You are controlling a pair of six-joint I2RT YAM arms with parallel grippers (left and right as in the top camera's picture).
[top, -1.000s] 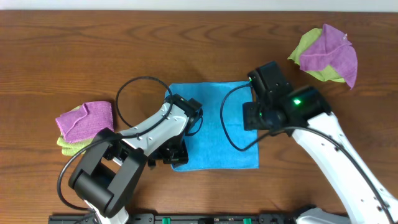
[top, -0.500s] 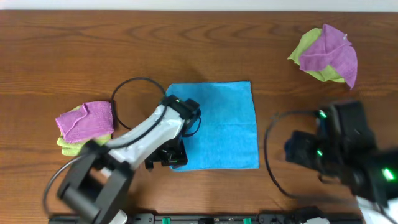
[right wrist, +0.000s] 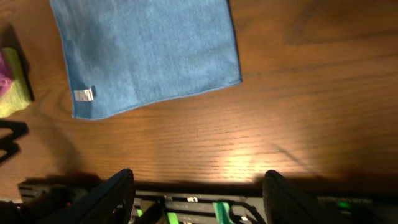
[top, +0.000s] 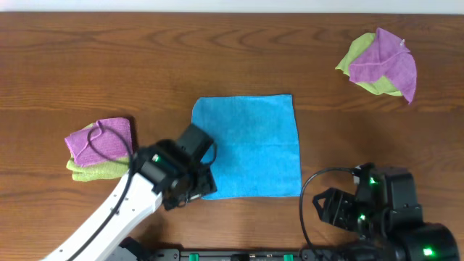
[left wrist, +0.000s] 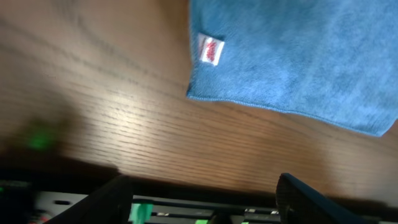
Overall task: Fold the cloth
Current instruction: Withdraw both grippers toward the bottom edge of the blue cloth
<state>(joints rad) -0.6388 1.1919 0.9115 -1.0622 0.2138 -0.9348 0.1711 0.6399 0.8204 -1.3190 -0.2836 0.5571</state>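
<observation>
The bright blue cloth (top: 250, 145) lies flat and spread out in the middle of the table. It also shows in the left wrist view (left wrist: 298, 56) with a small white tag at its near corner, and in the right wrist view (right wrist: 146, 53). My left gripper (top: 190, 190) is open and empty, at the cloth's near left corner by the table's front edge; its fingers show in the left wrist view (left wrist: 202, 199). My right gripper (top: 335, 209) is open and empty, off the cloth near the front edge at the right; its fingers show in the right wrist view (right wrist: 199, 193).
A purple cloth on a lime-green cloth (top: 98, 145) lies at the left. Another purple and lime-green pile (top: 380, 64) lies at the back right. A black rail with green parts (right wrist: 205, 208) runs along the table's front edge.
The right arm has pulled back towards the front edge. The left gripper has come off the cloth's left side, the right gripper off its right edge. The cloth lies uncovered and flat.
</observation>
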